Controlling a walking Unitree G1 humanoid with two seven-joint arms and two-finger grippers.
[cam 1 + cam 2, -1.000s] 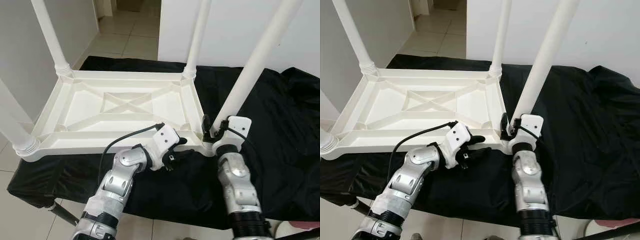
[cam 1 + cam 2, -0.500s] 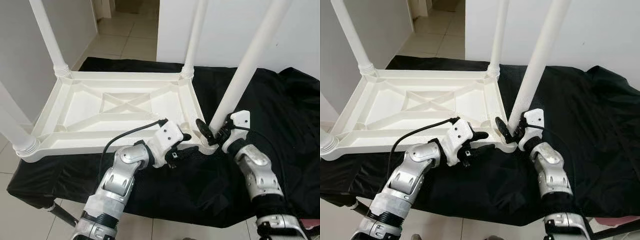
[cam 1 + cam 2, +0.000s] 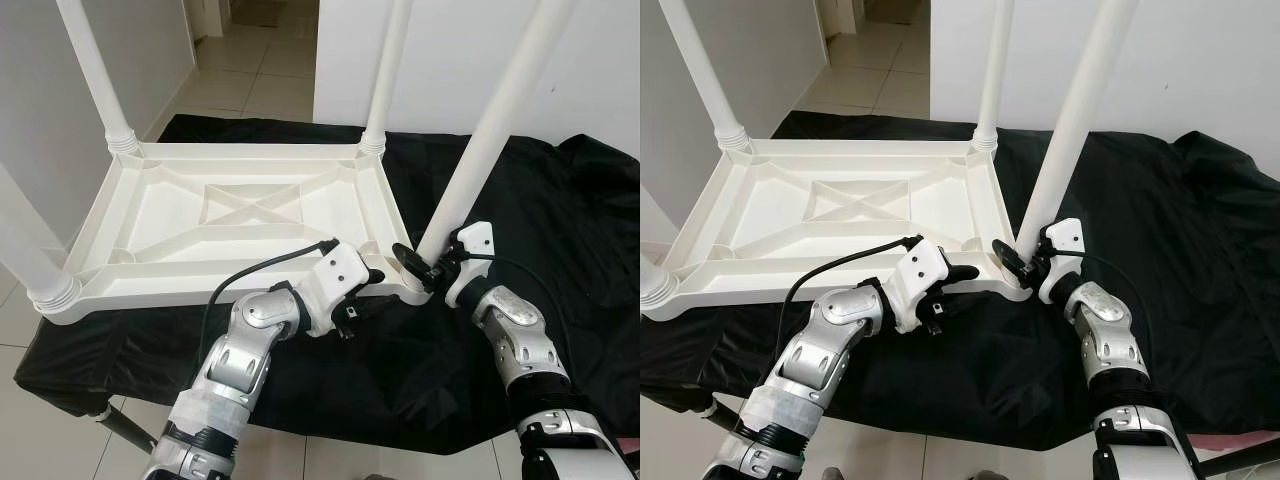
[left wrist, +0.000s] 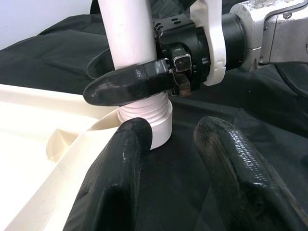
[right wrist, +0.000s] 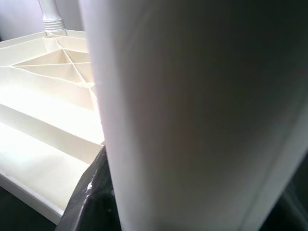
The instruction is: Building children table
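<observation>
The white table top (image 3: 240, 215) is laid upside down on a black cloth (image 3: 560, 250) so that its corner sockets face up, and all four legs stand in them. The near-right leg (image 3: 490, 140) is clasped low, just above its threaded collar, by the right gripper (image 3: 420, 268), seemingly to turn it home. The left gripper (image 3: 362, 300) is held with its fingers (image 4: 120, 173) parted and empty at the frame's near edge beside that corner, probably to steady it.

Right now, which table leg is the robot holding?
The near right leg, nearest the robot's right arm. The right gripper clamps its base; the other three legs stand untouched.
</observation>
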